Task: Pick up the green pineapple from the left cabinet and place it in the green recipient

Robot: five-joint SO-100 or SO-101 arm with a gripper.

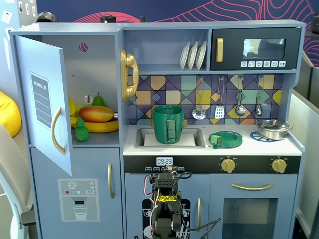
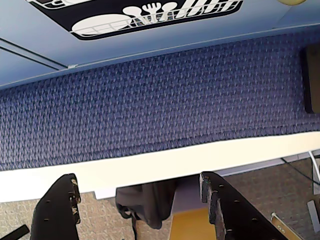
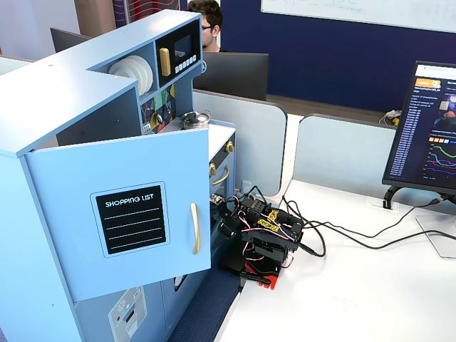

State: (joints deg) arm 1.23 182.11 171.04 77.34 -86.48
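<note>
The green pineapple [image 1: 81,130] stands at the front of the shelf in the left cabinet [image 1: 94,64], whose door [image 1: 45,99] is swung open. The door also shows in a fixed view [image 3: 132,217]. The green recipient [image 1: 168,124] stands upright in the sink, handle facing front. My arm [image 1: 167,206] is folded low in front of the kitchen, far below both; a fixed view [image 3: 260,239] shows it too. In the wrist view my gripper [image 2: 137,177] is open and empty, pointing down over a blue mat [image 2: 160,100] and the white table edge.
A mango [image 1: 95,113], bananas and a green pear [image 1: 98,101] lie behind the pineapple. A flat green dish [image 1: 225,139] and a steel pan [image 1: 272,128] sit on the counter. A gold phone [image 1: 128,74] hangs beside the cabinet. Cables [image 3: 342,235] run across the white table.
</note>
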